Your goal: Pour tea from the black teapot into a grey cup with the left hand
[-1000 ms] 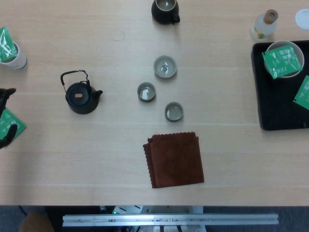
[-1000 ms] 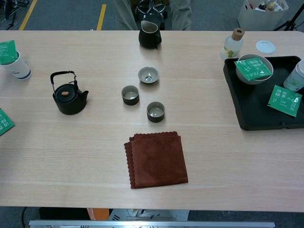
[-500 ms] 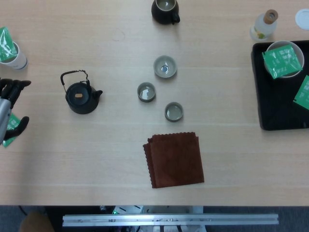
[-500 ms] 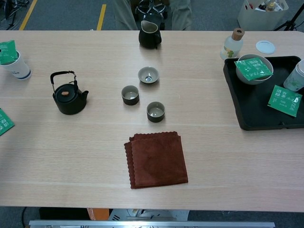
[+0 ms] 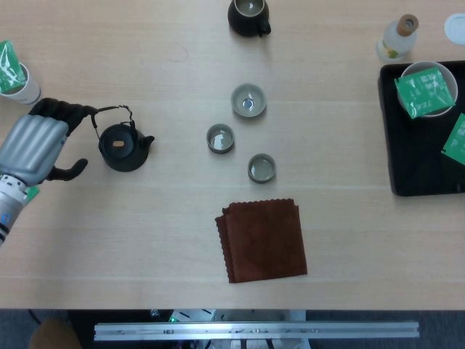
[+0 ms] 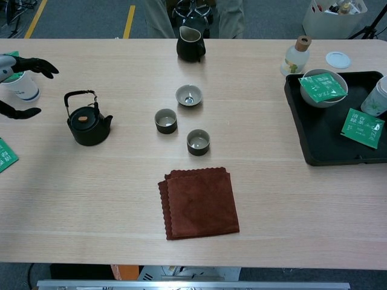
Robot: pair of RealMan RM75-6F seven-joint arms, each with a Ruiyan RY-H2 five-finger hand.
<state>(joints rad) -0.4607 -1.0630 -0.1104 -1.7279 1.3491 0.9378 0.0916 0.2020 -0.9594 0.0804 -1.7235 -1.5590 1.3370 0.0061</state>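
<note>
The black teapot (image 5: 124, 145) (image 6: 88, 125) stands on the left part of the table, wire handle up, spout toward the cups. Three grey cups sit near the middle: a wider one (image 5: 248, 100) (image 6: 188, 95) at the back, one (image 5: 220, 138) (image 6: 165, 121) nearest the teapot and one (image 5: 261, 168) (image 6: 198, 142) in front. My left hand (image 5: 40, 142) (image 6: 18, 84) hovers just left of the teapot, open, fingers spread toward the handle, holding nothing. The right hand is out of both views.
A brown cloth (image 5: 262, 238) lies folded near the front edge. A black pitcher (image 5: 249, 16) stands at the back. A paper cup with a green packet (image 5: 16, 75) is behind my left hand. A black tray (image 5: 398, 167) with a bowl and packets and a bottle (image 5: 398, 38) fill the right.
My left hand has moved in from the left edge toward the teapot and now shows in the chest view too. Nothing on the table has shifted.
</note>
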